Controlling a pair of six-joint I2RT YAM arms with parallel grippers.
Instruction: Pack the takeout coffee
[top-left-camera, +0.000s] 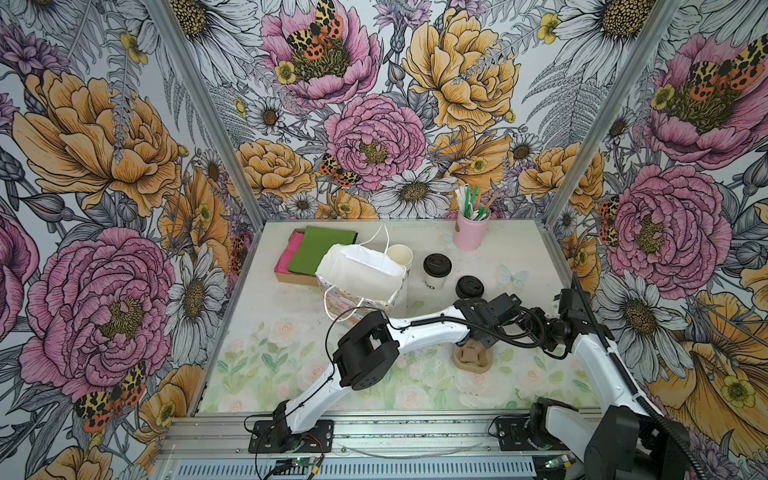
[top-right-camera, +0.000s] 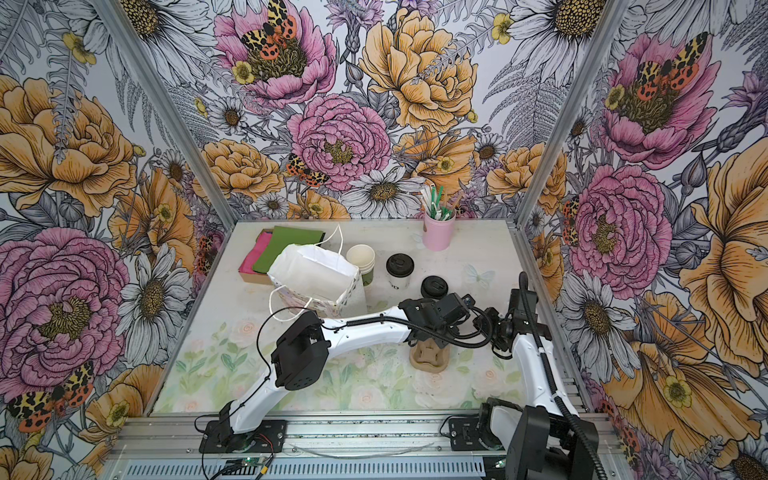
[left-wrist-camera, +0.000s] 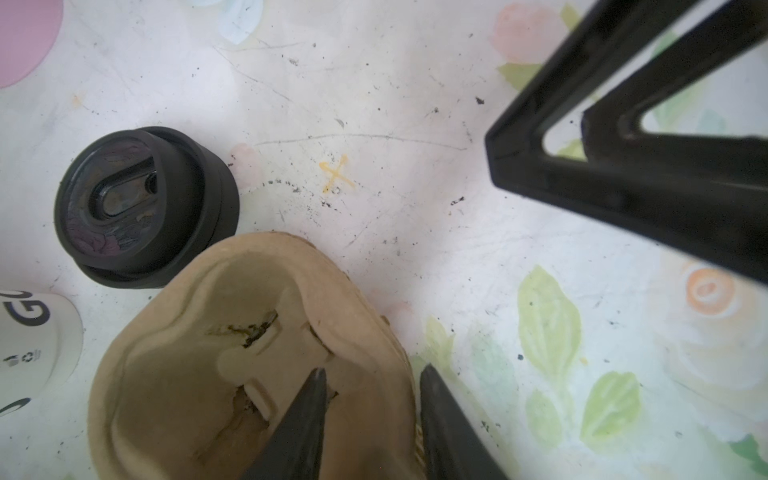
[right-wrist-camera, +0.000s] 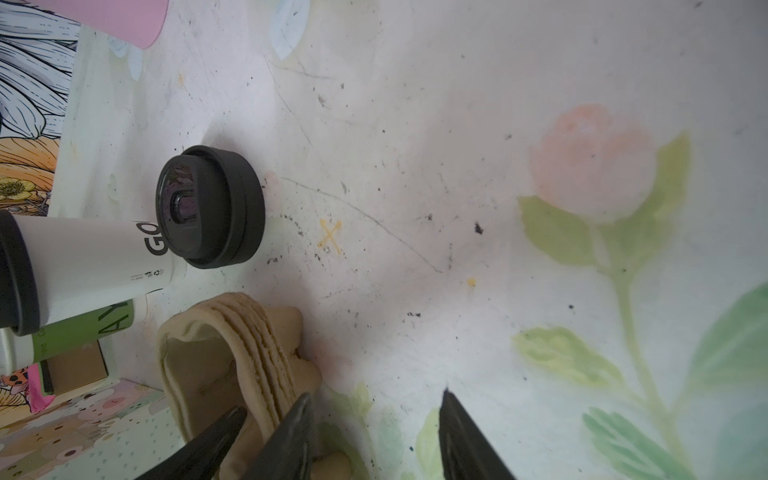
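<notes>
Straddling the rim of the cup carrier stack (left-wrist-camera: 187, 353), right of centre toward the front of the floral table (top-left-camera: 291, 332), with the left gripper (left-wrist-camera: 372, 372): jaws spread, one finger (left-wrist-camera: 305, 415) dipping into a moulded well, the other hanging just outside the edge, not visibly pinching the pulp. Hovering the right gripper (right-wrist-camera: 377, 395) close alongside, jaws likewise standing apart over bare tabletop, one fingertip (right-wrist-camera: 299, 419) lying just beside the stack's outer layers. Meeting wrist to wrist above the carriers in both top views, hiding the fingers from overhead. Leaving the takeout coffee (top-left-camera: 436, 272) standing upright and untouched farther back on the table, black sip lid seated on the white cup, dark lettering showing on its side. Flanking it with the stack of lidless paper cups (top-left-camera: 401, 255) on the left and the loose black lids (top-left-camera: 469, 286) just beside its base on the right. Framing the scene with a paper bag (top-left-camera: 361, 276) gaping open left of the cups and a pink holder of straws (top-left-camera: 471, 230) near the back wall.
</notes>
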